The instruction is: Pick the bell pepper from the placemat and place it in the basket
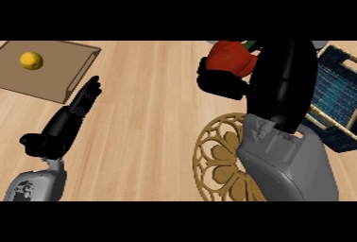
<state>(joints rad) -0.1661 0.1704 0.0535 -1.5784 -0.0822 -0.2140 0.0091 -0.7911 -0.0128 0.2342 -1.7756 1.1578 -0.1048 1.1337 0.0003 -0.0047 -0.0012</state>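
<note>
A red bell pepper [230, 56] with a green stem is held up near the top of the head view, and my right hand [222, 82] is shut on it from below and left. The hand and pepper hover above the counter, beyond the round gold openwork placemat [217, 158] and just left of the dark blue basket [333, 101] at the right edge. My right forearm hides part of the placemat and the basket's left side. My left hand [78, 106] rests open at the left, fingers straight.
A brown cutting board [59, 64] lies at the top left with a yellow lemon [30, 60] on it. Light wooden counter runs between the board and the placemat.
</note>
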